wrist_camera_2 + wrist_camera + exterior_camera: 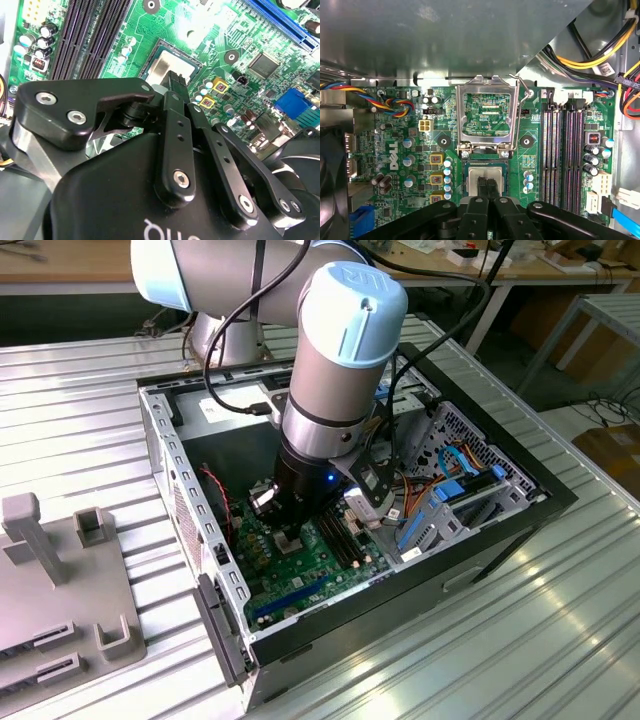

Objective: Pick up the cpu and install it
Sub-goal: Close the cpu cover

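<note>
Fingers point(483, 187) of the gripper point(488, 181) are pressed together with nothing between them in the first wrist view. Their tips sit over the middle of the cpu point(474, 181), which lies flat in the socket point(464, 180) on the board point(410, 130). Whether the tips touch its metal face cannot be told here. The socket's cover plate point(487, 112) is flipped open just past the cpu, with the lever point(521, 100) along its side. The RAM slots point(562, 150) run near the socket.

In the second wrist view the closed fingers point(177, 87) come down on the cpu point(161, 67). Its silver face shows on one side of them, inside the socket's dark frame.

In the exterior view the arm point(340, 360) reaches down into the open case point(185, 500) on a ribbed metal table point(80, 420). The gripper point(290, 538) is low over the board point(310, 575). A grey fixture point(50, 590) lies at the exterior view's left.
</note>
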Controlling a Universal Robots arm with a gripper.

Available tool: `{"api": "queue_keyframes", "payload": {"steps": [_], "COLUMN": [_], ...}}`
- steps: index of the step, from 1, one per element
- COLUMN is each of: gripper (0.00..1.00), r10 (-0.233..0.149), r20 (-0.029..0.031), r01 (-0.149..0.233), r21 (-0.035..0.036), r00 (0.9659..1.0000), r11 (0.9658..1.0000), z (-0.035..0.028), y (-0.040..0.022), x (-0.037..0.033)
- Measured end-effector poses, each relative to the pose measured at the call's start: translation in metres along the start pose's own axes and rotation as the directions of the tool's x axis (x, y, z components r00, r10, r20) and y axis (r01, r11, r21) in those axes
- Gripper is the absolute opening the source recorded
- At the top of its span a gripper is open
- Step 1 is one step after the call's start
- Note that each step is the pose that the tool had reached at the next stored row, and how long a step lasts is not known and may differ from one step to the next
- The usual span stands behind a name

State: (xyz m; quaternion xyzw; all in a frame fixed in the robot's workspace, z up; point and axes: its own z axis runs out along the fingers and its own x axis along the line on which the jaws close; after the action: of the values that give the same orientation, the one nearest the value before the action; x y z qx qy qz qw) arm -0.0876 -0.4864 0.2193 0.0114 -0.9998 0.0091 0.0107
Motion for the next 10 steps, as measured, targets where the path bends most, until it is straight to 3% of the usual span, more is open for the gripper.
{"api": "queue_keyframes", "payload": {"steps": [7,9,10], "gripper": [0.11,0.11,0.11], "r10": [0.000,0.000,0.000], "r20": [-0.0001,-0.0004,-0.0007], "r01": [0.000,0.000,0.000], "r21": [-0.0001,0.0000,0.0000], "r00": [1.0000,1.0000,1.0000], "r11": [1.0000,1.0000,1.0000], "z": [0.0000,-0.0002,-0.0003], "y": [0.0000,-0.0002,-0.0003], "x": [-0.0029,-0.0078,-0.0137]}}
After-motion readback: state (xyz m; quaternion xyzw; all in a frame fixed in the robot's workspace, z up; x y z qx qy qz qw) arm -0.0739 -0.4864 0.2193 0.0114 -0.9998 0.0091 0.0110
